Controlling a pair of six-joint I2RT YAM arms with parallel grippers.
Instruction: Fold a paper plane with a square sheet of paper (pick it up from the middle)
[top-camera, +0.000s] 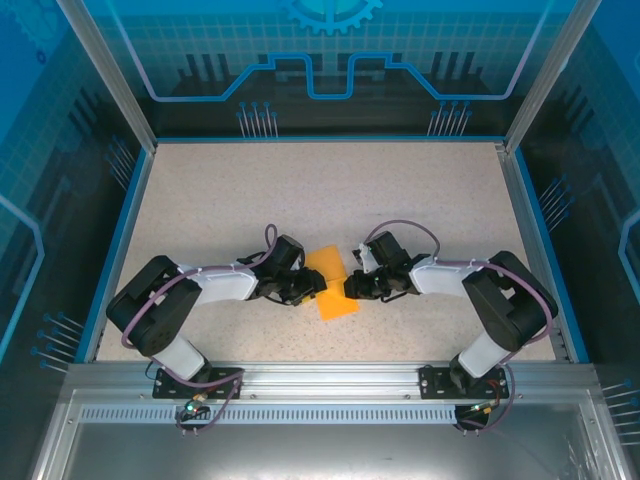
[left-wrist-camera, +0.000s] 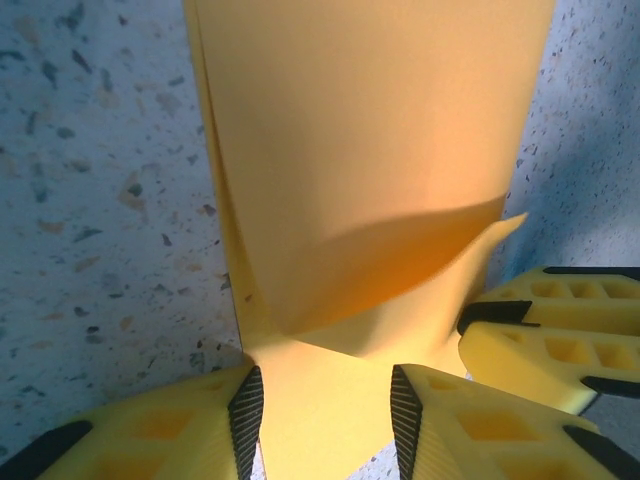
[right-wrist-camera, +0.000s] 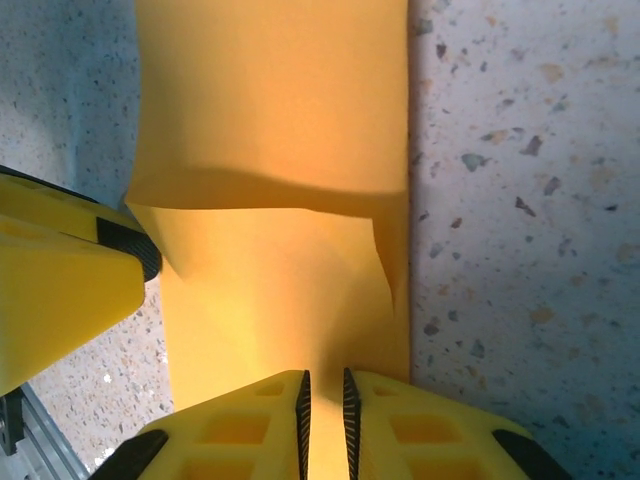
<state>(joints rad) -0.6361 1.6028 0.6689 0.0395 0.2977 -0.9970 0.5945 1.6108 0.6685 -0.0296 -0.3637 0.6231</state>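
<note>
The square sheet of paper (top-camera: 331, 287) is bright orange and lies folded into a narrow creased strip at the middle of the table. My left gripper (top-camera: 312, 288) reaches it from the left. In the left wrist view the paper (left-wrist-camera: 370, 150) runs between the jaws of the left gripper (left-wrist-camera: 325, 420), which stand apart, open. My right gripper (top-camera: 352, 287) comes in from the right. In the right wrist view its jaws (right-wrist-camera: 323, 420) are nearly together, over the paper (right-wrist-camera: 270, 100), with nothing pinched between them. A loose upper layer bulges between the two grippers.
The speckled tabletop (top-camera: 320, 190) stretches wide behind the paper, with blue-edged walls (top-camera: 135, 190) around it. The two grippers sit almost tip to tip: the right fingers (left-wrist-camera: 545, 345) show in the left wrist view and the left fingers (right-wrist-camera: 60, 280) in the right wrist view.
</note>
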